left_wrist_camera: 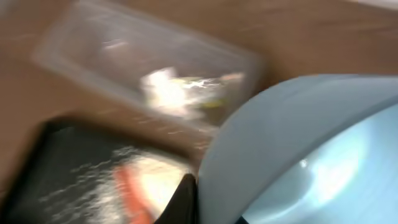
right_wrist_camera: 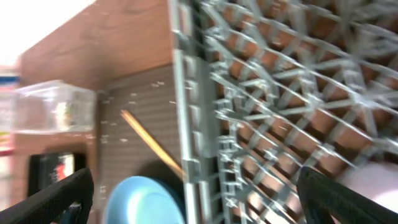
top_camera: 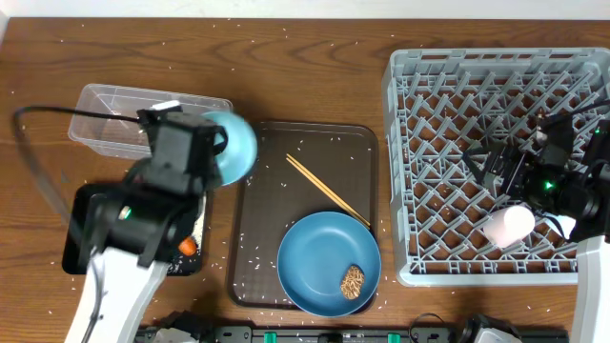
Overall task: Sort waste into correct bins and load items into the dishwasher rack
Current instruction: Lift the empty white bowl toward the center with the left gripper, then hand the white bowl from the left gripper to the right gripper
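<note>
From above, the left arm (top_camera: 143,217) covers most of the black bin (top_camera: 72,250) and the middle of the tub (top_camera: 105,103). Only a bit of carrot (top_camera: 188,246) peeks out beside it, and the left pincer (top_camera: 215,145) has its fingers lost under the wrist. The left wrist view is badly smeared, yet it fills that gap: a dark finger sits against the rim of the blue cup (top_camera: 238,143), the pincer is clamped tight on it, and the cup's hollow faces the lens. It also shows a pale tissue (left_wrist_camera: 163,86) lying in the tub, which the overhead hides. The cup hangs above the desk (top_camera: 286,67) at the tub's right end, by the far left corner of the tray (top_camera: 257,191). The tub's long side runs left to right. The chopsticks (top_camera: 329,191) lie on the tray, slanting from far left to near right, with their near tips at the edge of the plate (top_camera: 313,250), which carries a brown lump (top_camera: 353,279). Over the rack (top_camera: 496,59), the right pincer (right_wrist_camera: 196,180) gapes wide with nothing between its fingers. The pink cup (top_camera: 508,226) lies in the rack by the near wall, just beside that pincer. In the right wrist view it is only a pale blur, cut off at the corner.
</note>
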Available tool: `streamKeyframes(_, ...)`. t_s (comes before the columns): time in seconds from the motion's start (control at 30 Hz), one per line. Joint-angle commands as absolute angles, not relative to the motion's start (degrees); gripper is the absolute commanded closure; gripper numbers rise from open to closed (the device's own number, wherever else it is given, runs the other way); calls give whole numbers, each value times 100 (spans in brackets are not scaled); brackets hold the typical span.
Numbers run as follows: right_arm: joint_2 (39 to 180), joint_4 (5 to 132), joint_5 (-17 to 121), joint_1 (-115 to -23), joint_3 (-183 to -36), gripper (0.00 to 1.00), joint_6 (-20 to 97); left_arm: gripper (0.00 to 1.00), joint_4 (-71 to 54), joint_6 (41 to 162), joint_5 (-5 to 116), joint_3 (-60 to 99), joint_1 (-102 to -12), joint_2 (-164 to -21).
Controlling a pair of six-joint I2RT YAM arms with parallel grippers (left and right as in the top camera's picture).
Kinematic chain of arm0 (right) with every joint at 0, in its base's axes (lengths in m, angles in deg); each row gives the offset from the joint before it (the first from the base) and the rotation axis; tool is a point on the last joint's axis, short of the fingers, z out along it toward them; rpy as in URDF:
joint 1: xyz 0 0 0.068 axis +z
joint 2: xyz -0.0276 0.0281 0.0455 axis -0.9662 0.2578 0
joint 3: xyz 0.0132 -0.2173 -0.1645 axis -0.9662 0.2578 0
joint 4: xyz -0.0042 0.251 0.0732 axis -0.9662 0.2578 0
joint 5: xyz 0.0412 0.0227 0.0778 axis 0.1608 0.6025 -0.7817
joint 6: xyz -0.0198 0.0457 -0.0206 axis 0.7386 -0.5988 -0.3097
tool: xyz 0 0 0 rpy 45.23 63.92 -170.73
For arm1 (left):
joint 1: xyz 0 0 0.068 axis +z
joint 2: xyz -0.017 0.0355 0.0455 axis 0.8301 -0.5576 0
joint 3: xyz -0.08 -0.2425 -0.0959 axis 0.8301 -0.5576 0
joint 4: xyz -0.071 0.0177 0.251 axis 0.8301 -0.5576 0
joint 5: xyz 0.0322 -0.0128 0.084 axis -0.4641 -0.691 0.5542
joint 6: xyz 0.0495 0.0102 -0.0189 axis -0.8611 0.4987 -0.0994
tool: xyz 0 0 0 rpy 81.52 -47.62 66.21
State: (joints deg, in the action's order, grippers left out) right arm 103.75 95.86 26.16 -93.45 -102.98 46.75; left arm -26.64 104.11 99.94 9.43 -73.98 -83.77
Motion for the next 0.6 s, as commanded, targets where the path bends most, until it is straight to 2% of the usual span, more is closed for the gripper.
streamKeyframes(0.0, 10375, 9420, 1305, -9236, -10390, 3, 4782, 94, -2271, 9851, 7754, 1013, -7411, -8255)
streamKeyframes(0.17, 10375, 9035, 48, -8779, -10390, 10, 5388, 94, -2081, 9832, 6788, 1013, -7501, -8373)
streamKeyframes(0.4, 10375, 8486, 83, -7507, -10390, 9, 5525, 94, -1902, 9827, 6691, 1013, -8272, -8489)
streamKeyframes(0.57, 10375, 8034, 1150, -6395, -10390, 11, 5202, 94, -1871, 9827, 7365, 1013, -8814, -8491)
